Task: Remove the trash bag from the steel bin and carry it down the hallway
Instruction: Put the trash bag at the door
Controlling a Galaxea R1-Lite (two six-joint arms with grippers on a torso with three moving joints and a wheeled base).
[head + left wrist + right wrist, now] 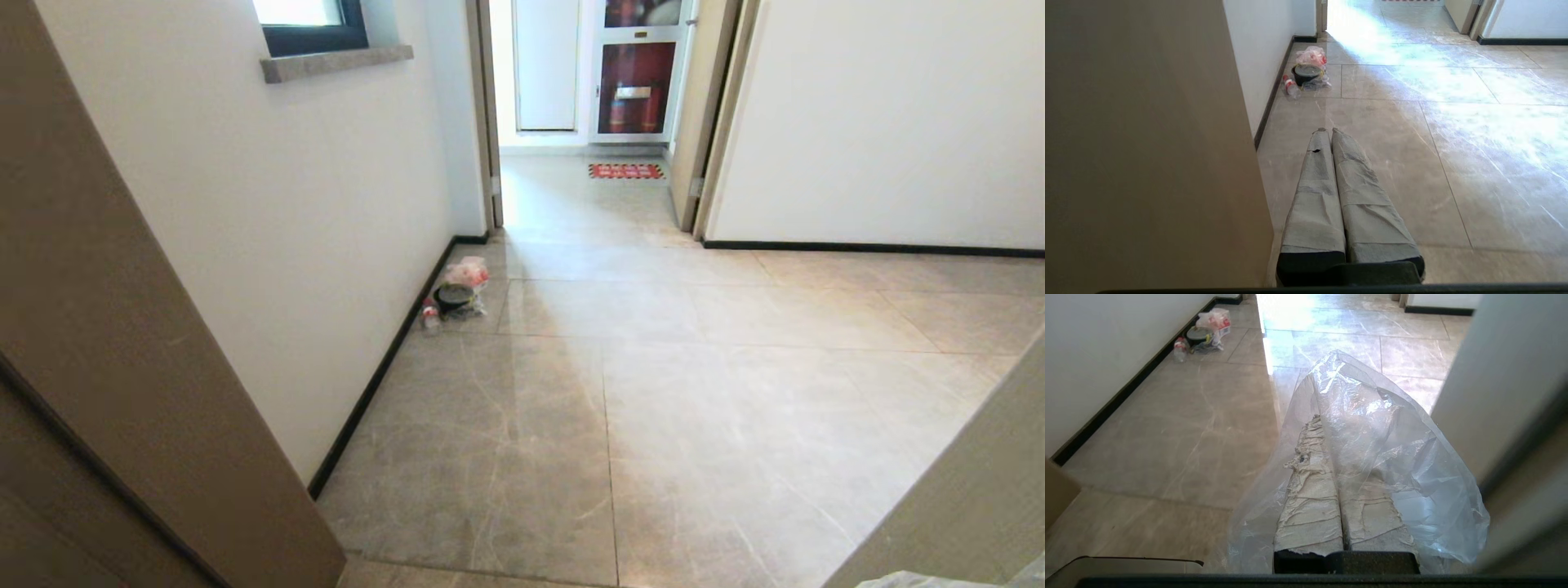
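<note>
Ahead of you, filling the middle and right of the head view, lies the hallway (694,392), its glossy marbled tiles running up to an open doorway (588,122) at top centre. Beyond that doorway a red mat (626,171) lies on the floor before a glass-fronted cabinet (637,86).

On the left, a tan door panel (106,367) crowds the lower left corner, and a white wall (286,204) with a dark baseboard runs up the frame beside it. Against that baseboard, left of centre, you have a small heap of litter (457,294): a pinkish bag, a dark round container and a plastic bottle, close together. It sits at the wall's edge, leaving the tiles to its right bare. Another door edge (971,498) cuts across the lower right corner.

Your right gripper (1327,420) has its taped fingers pressed together, pinching the trash bag (1380,457); clear crinkled plastic drapes over and around the fingers and spills toward the lower right of the right wrist view, beside the door edge. What the bag contains cannot be made out.

Your left gripper (1328,130) points along the floor toward the litter, well short of it, fingers pressed together on nothing, with the tan door close on its left in the left wrist view.
</note>
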